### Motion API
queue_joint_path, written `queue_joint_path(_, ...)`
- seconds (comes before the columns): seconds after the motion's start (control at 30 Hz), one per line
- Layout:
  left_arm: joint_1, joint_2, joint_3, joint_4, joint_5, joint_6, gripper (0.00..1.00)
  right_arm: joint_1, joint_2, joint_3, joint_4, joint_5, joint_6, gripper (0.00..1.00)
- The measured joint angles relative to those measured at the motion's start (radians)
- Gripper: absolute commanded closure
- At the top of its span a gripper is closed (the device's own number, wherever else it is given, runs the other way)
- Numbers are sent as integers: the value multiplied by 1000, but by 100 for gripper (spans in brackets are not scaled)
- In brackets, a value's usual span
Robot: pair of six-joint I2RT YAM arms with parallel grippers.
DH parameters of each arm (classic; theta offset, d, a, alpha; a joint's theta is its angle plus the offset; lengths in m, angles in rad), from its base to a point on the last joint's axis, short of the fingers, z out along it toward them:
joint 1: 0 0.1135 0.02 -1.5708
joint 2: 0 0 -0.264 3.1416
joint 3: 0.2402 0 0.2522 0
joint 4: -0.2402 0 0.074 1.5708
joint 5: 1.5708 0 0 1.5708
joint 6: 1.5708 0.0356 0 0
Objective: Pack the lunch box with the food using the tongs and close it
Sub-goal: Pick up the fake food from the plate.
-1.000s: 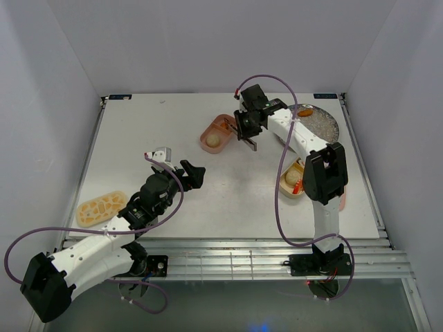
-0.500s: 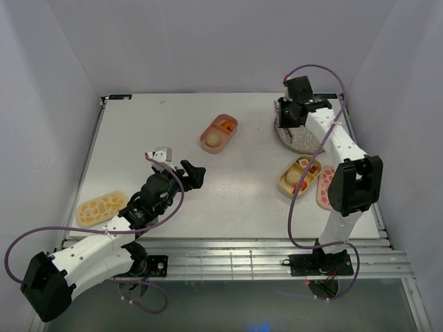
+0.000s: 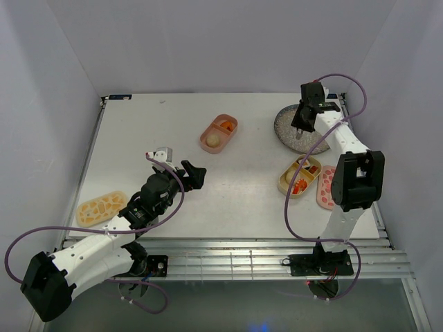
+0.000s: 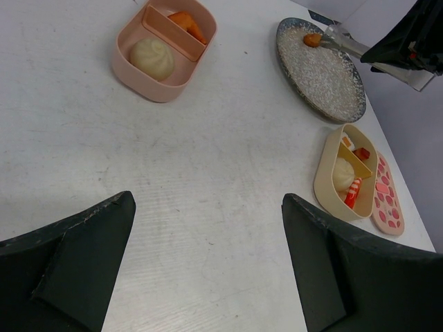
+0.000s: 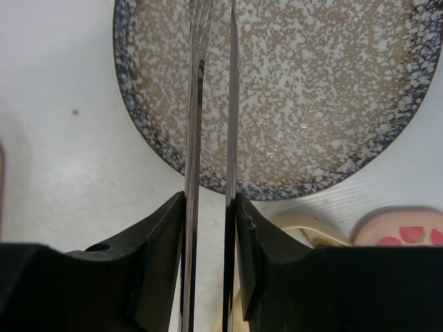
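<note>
Lunch box point(image 3: 299, 176): pink tray point(image 3: 219, 133) far, tan tray point(image 4: 325, 181) right, yellow lid point(image 3: 101, 208) left, pink lid point(image 3: 324, 187) right, two each. Right gripper point(image 5: 209, 228) grasps one tongs point(image 5: 231, 104) over plate point(image 5: 311, 90); left gripper point(image 4: 208, 200) released.

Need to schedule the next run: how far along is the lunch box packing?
Done: both trays hold food, pink tray and tan tray. In hand: right pincer grips the tongs over the plate, by one orange piece. Remaining: pack it, fit both lids, pink lid and yellow lid.
</note>
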Motion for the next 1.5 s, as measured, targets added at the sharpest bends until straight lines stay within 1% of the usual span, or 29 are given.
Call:
queue_joint_path(0.07, 0, 0, 0, 0, 2, 0, 2, 3, 9, 0, 21, 16, 43, 63)
queue_joint_path(0.17, 0, 0, 0, 0, 3, 0, 2, 4, 23, 0, 43, 41, 97, 64)
queue_joint_path(0.5, 0, 2, 0, 0, 7, -2, 2, 6, 89, 2, 84, 101, 189, 59)
queue_joint_path(0.67, 0, 10, 0, 0, 7, -2, 2, 7, 92, 18, 89, 119, 215, 56)
queue_joint_path(1.13, 0, 26, 0, 0, 7, -2, 2, 16, 93, 25, 150, 149, 251, 54)
queue_joint_path(1.5, 0, 40, 0, 0, 8, -2, 2, 19, 168, 84, 163, 175, 272, 53)
